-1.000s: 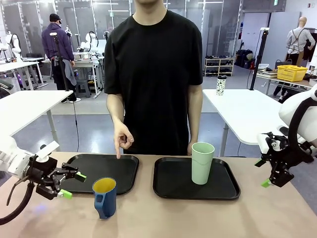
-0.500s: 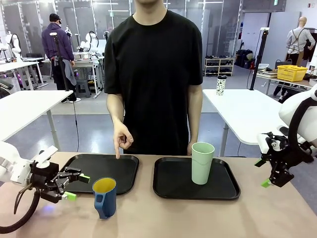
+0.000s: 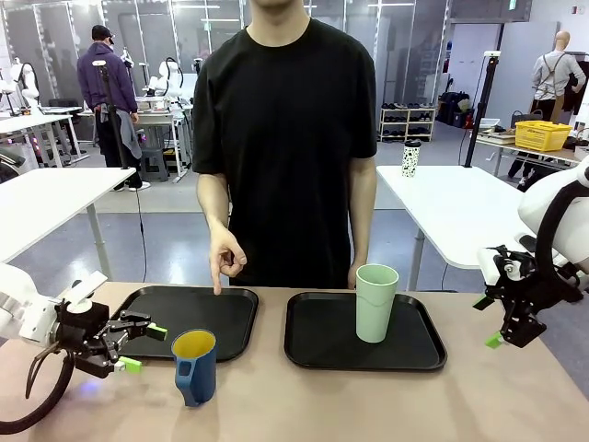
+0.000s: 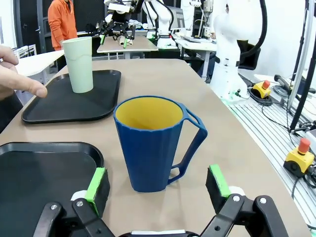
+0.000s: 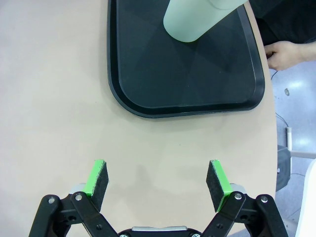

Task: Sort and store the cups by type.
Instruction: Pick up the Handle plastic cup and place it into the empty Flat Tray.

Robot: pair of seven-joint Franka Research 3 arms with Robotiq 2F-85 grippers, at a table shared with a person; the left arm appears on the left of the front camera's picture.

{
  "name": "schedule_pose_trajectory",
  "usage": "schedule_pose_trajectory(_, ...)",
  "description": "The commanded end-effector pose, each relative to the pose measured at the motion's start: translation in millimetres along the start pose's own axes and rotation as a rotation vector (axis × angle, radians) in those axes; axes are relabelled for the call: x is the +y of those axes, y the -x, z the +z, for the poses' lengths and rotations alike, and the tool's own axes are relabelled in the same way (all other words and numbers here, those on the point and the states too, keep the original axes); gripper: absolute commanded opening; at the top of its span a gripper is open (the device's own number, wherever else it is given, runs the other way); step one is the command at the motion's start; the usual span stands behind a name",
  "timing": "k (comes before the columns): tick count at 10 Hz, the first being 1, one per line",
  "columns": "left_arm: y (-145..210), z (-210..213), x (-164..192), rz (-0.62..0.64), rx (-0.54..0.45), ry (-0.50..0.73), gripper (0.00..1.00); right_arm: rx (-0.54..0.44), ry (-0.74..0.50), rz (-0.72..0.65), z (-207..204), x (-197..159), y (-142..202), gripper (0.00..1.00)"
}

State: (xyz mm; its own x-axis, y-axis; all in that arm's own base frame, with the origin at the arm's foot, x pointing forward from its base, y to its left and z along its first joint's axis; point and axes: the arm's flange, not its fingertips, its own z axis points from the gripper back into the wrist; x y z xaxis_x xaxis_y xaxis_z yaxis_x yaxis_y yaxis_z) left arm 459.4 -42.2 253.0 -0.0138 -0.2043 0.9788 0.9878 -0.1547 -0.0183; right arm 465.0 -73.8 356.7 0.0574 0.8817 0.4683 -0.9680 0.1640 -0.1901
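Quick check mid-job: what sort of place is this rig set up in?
Most likely a robotics lab or test hall: rows of white worktables, emergency-stop boxes with cables beside the table, and a yellow crate in the background.

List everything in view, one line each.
Trays: two, black; left tray and right tray side by side on the tan table.
Mug: one, dark blue, yellow inside; on the table before the left tray.
Tumbler: one, mint green; upright on right tray.
Spotted cup: one, white-black; far white table.
Person's hand: one, pointing at left tray.
Left gripper: black, green pads, jaws open; beside mug.
Right gripper: same, jaws open; raised, right of right tray.
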Motion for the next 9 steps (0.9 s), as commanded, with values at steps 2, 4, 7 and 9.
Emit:
schedule_pose_trajectory(2, 11.9, -11.7, 0.1, 0.008, 0.068, -0.038, 1.00, -0.019, 0.003, -0.015, -1.0, -4.0, -1.5, 1.00)
schedule_pose_trajectory(4, 19.4, -18.5, -3.2, -0.002, 0.054, -0.058, 1.00, -0.019, 0.003, -0.015, -1.0, -4.0, -1.5, 1.00)
schedule_pose_trajectory(7, 26.1, -33.6, -6.0, -0.013, 0.038, -0.065, 1.00, -0.019, 0.003, -0.015, -1.0, -4.0, -1.5, 1.00)
schedule_pose_trajectory(9, 26.8, -44.8, -6.4, -0.021, 0.035, -0.076, 1.00, -0.019, 0.003, -0.015, -1.0, -4.0, -1.5, 1.00)
